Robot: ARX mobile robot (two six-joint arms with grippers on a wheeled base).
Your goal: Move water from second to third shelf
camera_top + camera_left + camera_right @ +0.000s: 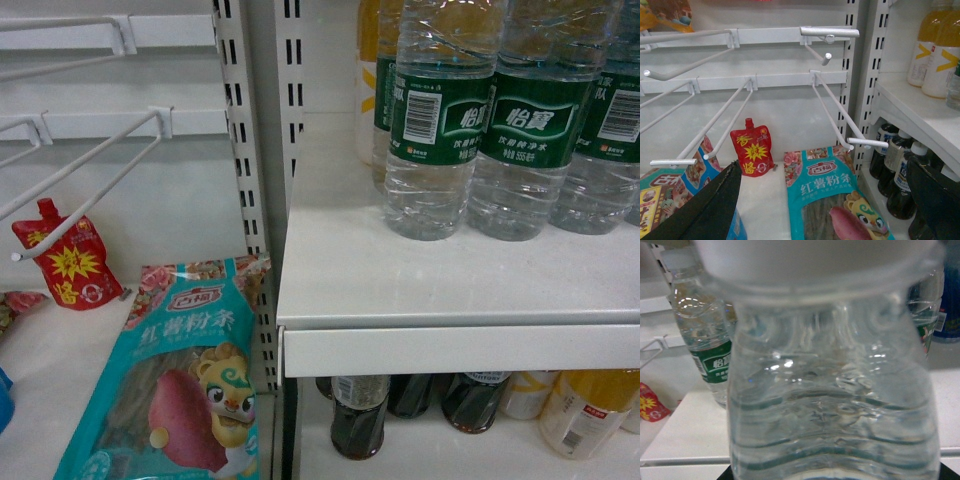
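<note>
Filling the right wrist view, a water bottle [832, 405] looms close above the shelf [440, 290] front edge; whether the right gripper clamps it cannot be told. Left fingers [700, 210] spread, empty. Move seems unfinished.

Clear ribbed water bottles [438, 130] with dark green, white-printed labels on white shelf [420, 290]. Beside shelf, teal noodle bag [175, 390] with purple sweet potato; red pouch [65, 260], yellow starburst.
</note>
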